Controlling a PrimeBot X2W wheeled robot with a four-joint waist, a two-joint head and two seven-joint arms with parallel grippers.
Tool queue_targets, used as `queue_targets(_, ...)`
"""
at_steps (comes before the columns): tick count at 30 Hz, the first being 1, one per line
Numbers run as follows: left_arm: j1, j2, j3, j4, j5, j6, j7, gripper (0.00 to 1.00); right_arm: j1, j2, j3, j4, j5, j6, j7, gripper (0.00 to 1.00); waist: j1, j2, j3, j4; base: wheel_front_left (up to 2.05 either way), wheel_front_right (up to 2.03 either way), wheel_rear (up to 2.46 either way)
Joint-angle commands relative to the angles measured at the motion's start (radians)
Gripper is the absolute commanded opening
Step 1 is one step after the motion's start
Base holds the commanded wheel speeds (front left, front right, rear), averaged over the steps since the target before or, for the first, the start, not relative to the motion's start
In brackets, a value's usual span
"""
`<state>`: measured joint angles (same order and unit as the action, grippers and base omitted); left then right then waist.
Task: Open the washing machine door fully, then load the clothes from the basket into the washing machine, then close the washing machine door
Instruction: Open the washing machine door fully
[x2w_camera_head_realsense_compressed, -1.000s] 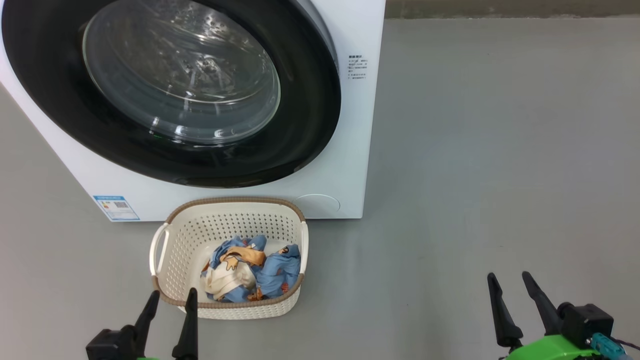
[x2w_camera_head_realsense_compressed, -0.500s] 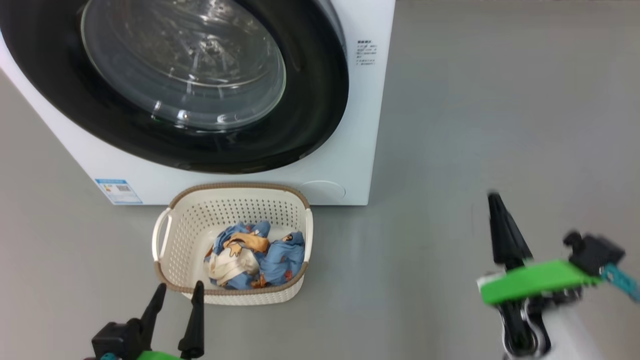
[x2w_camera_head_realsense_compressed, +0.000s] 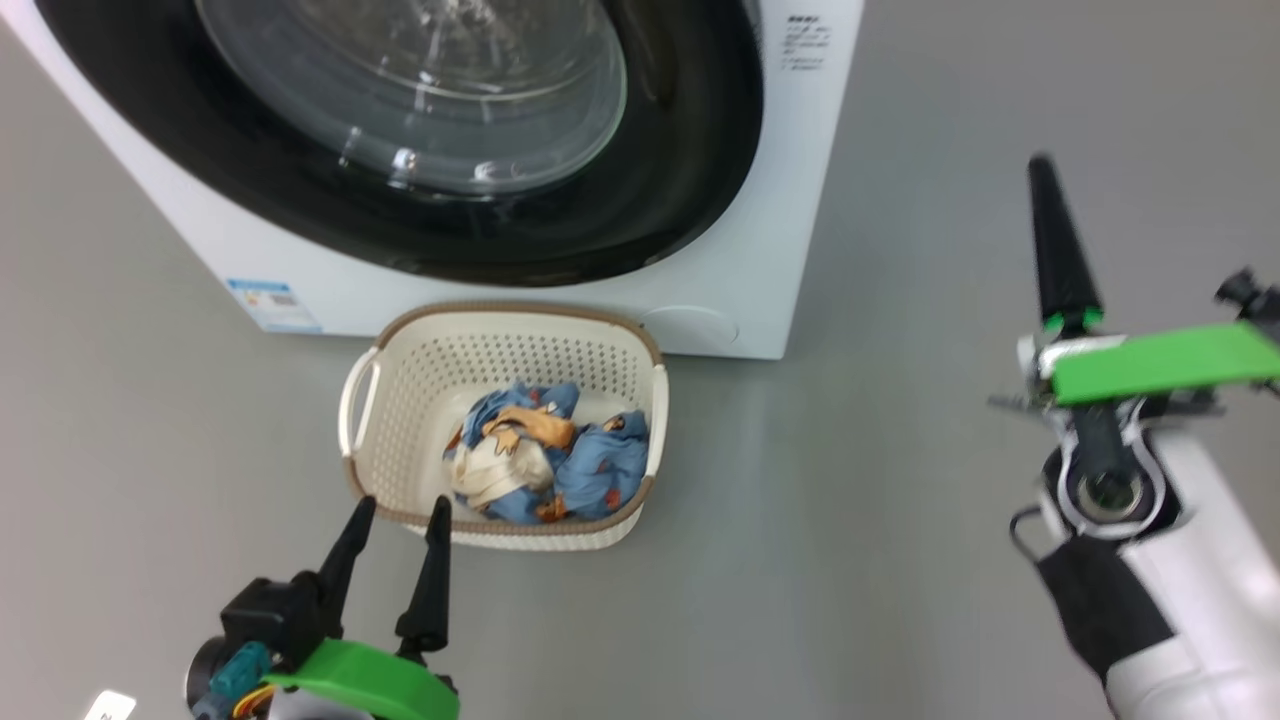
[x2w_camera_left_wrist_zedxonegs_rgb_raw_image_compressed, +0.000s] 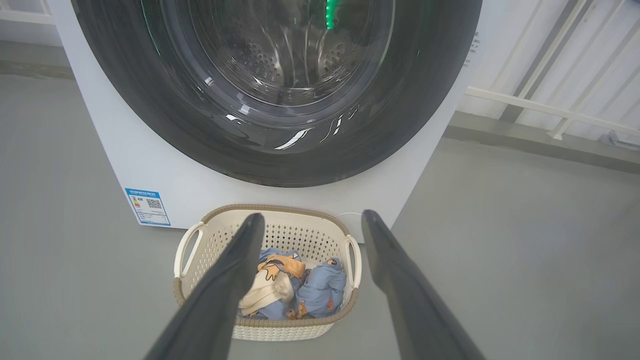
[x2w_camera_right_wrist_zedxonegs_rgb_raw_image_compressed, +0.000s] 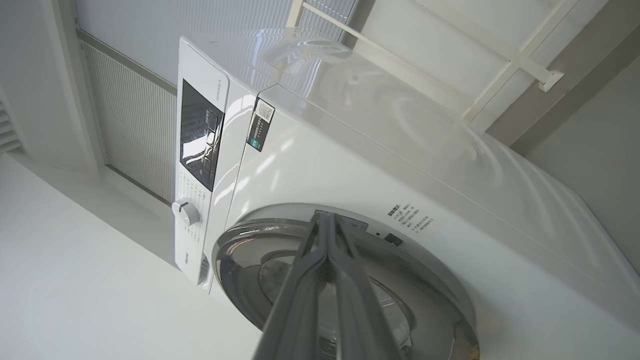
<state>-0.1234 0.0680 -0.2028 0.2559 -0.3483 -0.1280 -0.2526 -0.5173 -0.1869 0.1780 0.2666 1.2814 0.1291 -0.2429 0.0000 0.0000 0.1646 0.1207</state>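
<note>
Right arm has lifted; right fingers (x2w_camera_head_realsense_compressed: 1055, 250) now pressed together, empty, well clear of the washing machine door (x2w_camera_head_realsense_compressed: 650, 200), which is slightly ajar. Step: opening it, so next probably hook the door's right edge (handle unclear). Left fingers (x2w_camera_head_realsense_compressed: 430, 580) spread, empty, near the basket (x2w_camera_head_realsense_compressed: 520, 312); clothes (x2w_camera_head_realsense_compressed: 590, 470) lie inside.

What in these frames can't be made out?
Door: top cut off by the head view's upper edge.
Sticker: print too small, head view.
Clothes: left part behind the left pincer, left wrist view; garment count unclear.
Right pincer: blurred, head view.
</note>
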Motion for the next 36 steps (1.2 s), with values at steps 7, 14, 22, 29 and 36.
queue_targets(7,-0.083,0.0,-0.007,-0.025,-0.016,-0.003,-0.009,1.0,-0.162,-0.085,0.024,-0.022,0.25,0.002,0.156,0.0,0.0,0.0,0.097,0.078,0.0,0.0,0.0)
queue_targets(14,-0.124,-0.008,-0.035,-0.025,-0.023,-0.003,-0.009,1.0,-0.307,-0.147,0.022,0.115,0.356,0.002,0.375,0.0,0.0,0.0,0.153,0.121,0.0,0.0,0.0)
queue_targets(22,-0.155,-0.015,-0.065,-0.031,-0.03,-0.003,-0.009,1.0,-0.452,-0.173,0.011,0.222,0.407,0.002,0.57,0.0,0.0,0.0,0.207,0.156,0.0,0.0,0.0)
queue_targets(29,-0.178,-0.017,-0.082,-0.037,-0.039,-0.003,-0.009,1.0,-0.554,-0.173,-0.013,0.26,0.404,0.002,0.639,0.0,0.0,0.0,0.253,0.178,0.0,0.0,0.0)
queue_targets(36,-0.189,-0.017,-0.094,-0.047,-0.052,-0.003,-0.009,1.0,-0.62,-0.173,-0.027,0.295,0.375,0.002,0.652,0.0,0.0,0.0,0.28,0.192,0.0,0.0,0.0)
